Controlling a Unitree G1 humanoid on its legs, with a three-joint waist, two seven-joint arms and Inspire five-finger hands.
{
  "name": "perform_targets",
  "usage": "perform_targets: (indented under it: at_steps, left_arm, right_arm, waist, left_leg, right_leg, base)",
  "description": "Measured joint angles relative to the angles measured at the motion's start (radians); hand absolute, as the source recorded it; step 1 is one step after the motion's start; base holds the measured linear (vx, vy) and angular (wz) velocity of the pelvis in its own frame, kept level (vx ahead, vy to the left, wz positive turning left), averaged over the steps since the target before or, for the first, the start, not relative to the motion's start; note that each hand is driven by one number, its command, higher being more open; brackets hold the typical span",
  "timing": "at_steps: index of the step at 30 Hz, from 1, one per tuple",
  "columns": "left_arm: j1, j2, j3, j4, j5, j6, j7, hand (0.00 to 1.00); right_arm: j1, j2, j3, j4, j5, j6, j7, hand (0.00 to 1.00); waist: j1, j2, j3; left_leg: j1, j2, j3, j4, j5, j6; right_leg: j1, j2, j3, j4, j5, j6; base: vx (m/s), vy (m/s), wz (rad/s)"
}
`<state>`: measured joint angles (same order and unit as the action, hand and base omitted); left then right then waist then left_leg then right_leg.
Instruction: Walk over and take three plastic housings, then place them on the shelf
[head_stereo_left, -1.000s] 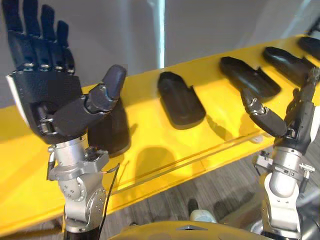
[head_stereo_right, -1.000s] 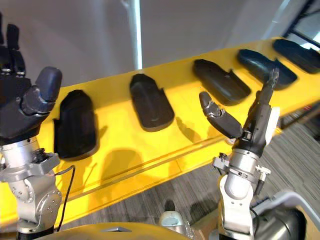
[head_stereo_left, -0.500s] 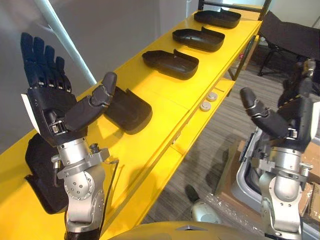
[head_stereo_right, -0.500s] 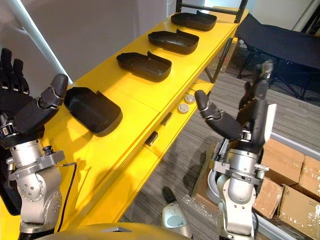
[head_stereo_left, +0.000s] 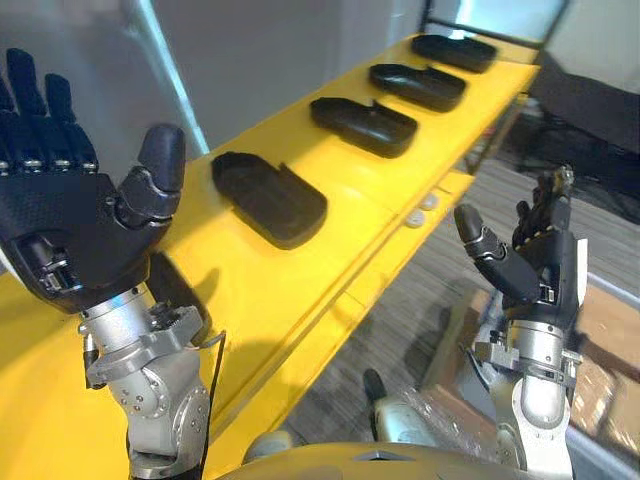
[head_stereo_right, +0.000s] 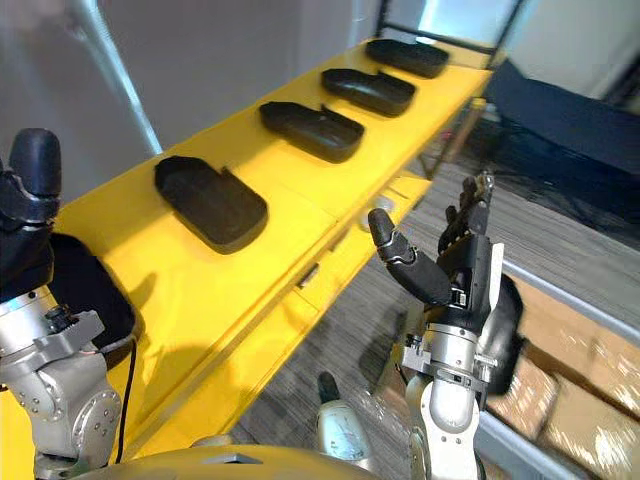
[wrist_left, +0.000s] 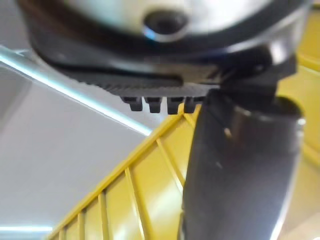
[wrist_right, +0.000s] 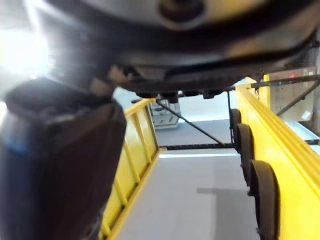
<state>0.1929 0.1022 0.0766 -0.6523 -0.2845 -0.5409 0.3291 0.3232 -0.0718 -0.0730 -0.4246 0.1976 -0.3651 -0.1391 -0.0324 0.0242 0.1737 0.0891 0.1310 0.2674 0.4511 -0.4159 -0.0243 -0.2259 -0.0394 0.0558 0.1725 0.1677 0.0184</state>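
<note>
The left hand (head_stereo_left: 75, 225) is standing upright over the near end of the yellow bench (head_stereo_left: 310, 265), fingers straight and spread, holding nothing. The right hand (head_stereo_left: 540, 272) is hovering above the floor (head_stereo_right: 350, 330), equally wide and empty. Four black plastic housings (head_stereo_left: 270, 198) are lying in a row along the bench, apart from both hands, with a fifth housing (head_stereo_right: 75, 290) sitting behind the left wrist

**Operator:** Located on the yellow shelf (head_stereo_right: 300, 215)?

**Technician:** Dark plastic housings (head_stereo_right: 210, 203), four in a row along the shelf top, spaced apart, open side up. A fifth at the shelf's near end, partly hidden behind the left hand (head_stereo_right: 22, 225).

**Operator:** Positioned off the shelf's front edge?

**Technician:** Right hand (head_stereo_right: 470, 272), raised over the grey floor (head_stereo_right: 350, 325), fingers straight, thumb spread, holding nothing. Brown boxes (head_stereo_right: 595, 400) farther out from the shelf.
</note>
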Motion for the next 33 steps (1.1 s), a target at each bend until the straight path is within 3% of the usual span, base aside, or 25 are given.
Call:
perform_targets:
  at_steps: [1, 2, 3, 4, 6, 8, 9, 10, 11, 12, 14, 15, 16, 17, 18, 19, 20, 22, 26, 28, 33]
  left_arm:
    - [0.007, -0.001, 0.025, 0.025, 0.003, 0.005, -0.006, 1.0]
    - [0.025, -0.004, 0.06, 0.035, 0.002, 0.023, -0.024, 1.0]
    - [0.03, -0.007, 0.065, 0.035, 0.0, 0.024, -0.03, 1.0]
    - [0.053, -0.012, 0.087, 0.034, -0.025, 0.024, -0.062, 1.0]
    - [0.069, -0.019, 0.114, 0.035, -0.05, 0.024, -0.093, 1.0]
    - [0.095, -0.027, 0.13, 0.035, -0.114, 0.026, -0.124, 1.0]
    - [0.097, -0.027, 0.129, 0.036, -0.168, 0.033, -0.144, 1.0]
    - [0.099, -0.038, 0.122, 0.037, -0.207, 0.043, -0.157, 1.0]
    - [0.107, -0.046, 0.115, 0.036, -0.222, 0.045, -0.165, 1.0]
    - [0.122, -0.056, 0.108, 0.036, -0.226, 0.05, -0.167, 1.0]
    - [0.135, -0.09, 0.094, 0.037, -0.23, 0.07, -0.158, 1.0]
    - [0.138, -0.115, 0.077, 0.037, -0.239, 0.076, -0.152, 1.0]
    - [0.138, -0.126, 0.071, 0.037, -0.268, 0.076, -0.149, 1.0]
    - [0.138, -0.131, 0.069, 0.037, -0.282, 0.076, -0.149, 1.0]
    - [0.139, -0.141, 0.05, 0.048, -0.298, 0.078, -0.151, 1.0]
    - [0.14, -0.141, 0.041, 0.057, -0.297, 0.082, -0.152, 1.0]
    - [0.144, -0.14, 0.016, 0.073, -0.293, 0.097, -0.152, 1.0]
    - [0.173, -0.131, 0.002, 0.077, -0.25, 0.107, -0.15, 1.0]
    - [0.166, -0.121, -0.002, 0.112, -0.216, 0.126, -0.169, 1.0]
    - [0.166, -0.109, -0.008, 0.157, -0.18, 0.162, -0.164, 1.0]
    - [0.153, -0.057, -0.028, 0.214, -0.118, 0.235, -0.151, 1.0]
  right_arm:
    - [-0.056, -0.01, -0.006, 0.046, 0.008, -0.014, -0.008, 1.0]
    - [-0.12, -0.011, -0.009, 0.11, 0.007, -0.02, -0.039, 1.0]
    - [-0.13, -0.011, -0.008, 0.122, 0.007, -0.02, -0.046, 1.0]
    - [-0.16, -0.01, 0.006, 0.164, 0.005, -0.02, -0.08, 1.0]
    - [-0.175, -0.006, 0.028, 0.221, -0.014, -0.019, -0.112, 1.0]
    - [-0.177, -0.001, 0.06, 0.268, -0.081, -0.008, -0.124, 1.0]
    - [-0.171, 0.0, 0.077, 0.285, -0.13, 0.011, -0.126, 1.0]
    - [-0.17, -0.004, 0.078, 0.303, -0.168, 0.032, -0.126, 1.0]
    - [-0.169, -0.006, 0.076, 0.303, -0.187, 0.048, -0.126, 1.0]
    - [-0.165, -0.012, 0.067, 0.302, -0.193, 0.061, -0.118, 1.0]
    - [-0.157, -0.035, 0.034, 0.301, -0.19, 0.079, -0.087, 1.0]
    - [-0.142, -0.05, 0.006, 0.29, -0.189, 0.089, -0.07, 1.0]
    - [-0.121, -0.047, -0.019, 0.259, -0.187, 0.092, -0.059, 1.0]
    - [-0.108, -0.046, -0.03, 0.232, -0.181, 0.092, -0.057, 1.0]
    - [-0.082, -0.047, -0.055, 0.181, -0.181, 0.092, -0.059, 1.0]
    - [-0.08, -0.048, -0.069, 0.165, -0.181, 0.092, -0.065, 1.0]
    - [-0.082, -0.057, -0.099, 0.138, -0.18, 0.094, -0.075, 1.0]
    - [-0.074, -0.07, -0.087, 0.135, -0.162, 0.106, -0.082, 1.0]
    - [-0.037, -0.082, -0.043, 0.148, -0.14, 0.181, -0.093, 1.0]
    - [-0.031, -0.083, -0.013, 0.209, -0.148, 0.223, -0.093, 1.0]
    - [-0.126, -0.091, -0.02, 0.475, -0.155, 0.283, -0.112, 1.0]
  waist:
    - [0.001, 0.004, 0.0]
    - [0.008, 0.005, 0.0]
    - [0.01, 0.005, 0.0]
    - [0.028, 0.005, 0.0]
    - [0.054, -0.003, -0.004]
    - [0.069, -0.012, -0.007]
    - [0.076, -0.032, -0.019]
    - [0.08, -0.016, -0.021]
    - [0.08, -0.006, -0.024]
    - [0.068, 0.002, -0.027]
    - [0.034, 0.011, -0.025]
    - [0.008, 0.009, -0.021]
    - [-0.016, -0.003, -0.006]
    - [-0.022, -0.009, 0.003]
    - [-0.02, -0.014, 0.016]
    - [-0.019, -0.008, 0.02]
    - [-0.02, 0.012, 0.026]
    - [-0.021, 0.033, 0.017]
    - [-0.023, 0.036, 0.016]
    - [-0.022, 0.036, 0.015]
    - [-0.01, 0.032, 0.021]
  left_leg:
    - [-0.01, 0.024, 0.017, -0.002, 0.018, -0.004]
    - [-0.015, 0.056, 0.023, -0.013, 0.044, -0.016]
    - [-0.015, 0.061, 0.023, -0.017, 0.049, -0.018]
    - [-0.021, 0.091, 0.03, -0.022, 0.064, -0.038]
    - [-0.043, 0.125, 0.031, -0.024, 0.085, -0.072]
    - [-0.048, 0.158, 0.041, -0.033, 0.109, -0.116]
    - [-0.05, 0.182, 0.047, -0.035, 0.127, -0.149]
    - [-0.05, 0.222, 0.047, -0.054, 0.159, -0.176]
    - [-0.044, 0.243, 0.05, -0.073, 0.18, -0.186]
    - [-0.03, 0.275, 0.062, -0.111, 0.226, -0.201]
    - [-0.021, 0.317, 0.065, -0.136, 0.297, -0.185]
    - [-0.05, 0.339, 0.047, -0.097, 0.353, -0.128]
    - [-0.126, 0.367, 0.002, 0.026, 0.417, -0.031]
    - [-0.166, 0.376, -0.021, 0.089, 0.447, 0.024]
    - [-0.194, 0.361, -0.049, 0.114, 0.347, -0.038]
    - [-0.199, 0.333, -0.06, 0.102, 0.304, -0.06]
    - [-0.204, 0.244, -0.088, 0.057, 0.253, -0.058]
    - [-0.181, 0.182, -0.068, 0.001, 0.249, -0.032]
    - [-0.141, 0.138, -0.078, -0.082, 0.25, -0.042]
    - [-0.093, 0.119, -0.064, -0.168, 0.254, -0.051]
    - [-0.125, 0.066, -0.083, -0.208, 0.254, -0.064]
  right_leg:
    - [-0.024, -0.022, -0.086, 0.147, -0.098, -0.028]
    - [-0.021, -0.076, -0.153, 0.305, -0.19, -0.029]
    - [-0.015, -0.09, -0.163, 0.331, -0.204, -0.027]
    - [0.01, -0.143, -0.183, 0.409, -0.241, -0.028]
    - [0.056, -0.232, -0.192, 0.46, -0.246, -0.027]
    - [0.115, -0.31, -0.19, 0.413, -0.226, -0.012]
    - [0.159, -0.327, -0.183, 0.319, -0.186, 0.032]
    - [0.18, -0.271, -0.204, 0.276, -0.234, 0.102]
    - [0.181, -0.249, -0.212, 0.262, -0.252, 0.131]
    - [0.182, -0.214, -0.238, 0.239, -0.291, 0.186]
    - [0.182, -0.167, -0.27, 0.233, -0.329, 0.163]
    - [0.187, -0.143, -0.283, 0.224, -0.342, 0.139]
    - [0.213, -0.128, -0.312, 0.191, -0.353, 0.117]
    - [0.231, -0.124, -0.321, 0.167, -0.359, 0.104]
    - [0.244, -0.122, -0.32, 0.14, -0.368, 0.086]
    - [0.242, -0.121, -0.31, 0.138, -0.37, 0.082]
    - [0.231, -0.12, -0.281, 0.14, -0.37, 0.08]
    - [0.208, -0.11, -0.249, 0.149, -0.37, 0.079]
    - [0.17, -0.121, -0.214, 0.133, -0.341, 0.091]
    - [0.176, -0.129, -0.219, 0.088, -0.293, 0.101]
    - [0.175, -0.169, -0.252, -0.01, -0.19, 0.128]
  base:
    - [-0.23, -0.146, -0.57]
    - [-0.15, -0.099, -0.35]
    - [-0.07, -0.144, -0.28]
    - [-0.01, -0.132, -0.24]
    - [-0.01, -0.285, -0.26]
    - [0.03, -0.429, -0.35]
    - [0.04, -0.553, -0.49]
    - [0.05, -0.561, -0.51]
    - [0.05, -0.479, -0.58]
    - [0.07, -0.495, -0.57]
    - [0.07, -0.436, -0.36]
    - [0.06, -0.462, -0.1]
    - [0.04, -0.453, -0.12]
    - [0.03, -0.445, -0.25]
    - [0.01, -0.186, -0.35]
    - [0.02, -0.157, -0.58]
    - [0.01, -0.078, -0.59]
    - [0.03, -0.036, -0.71]
    - [0.01, 0.025, -0.5]
    - [-0.03, 0.116, -0.28]
    - [-0.06, 0.162, 0.05]
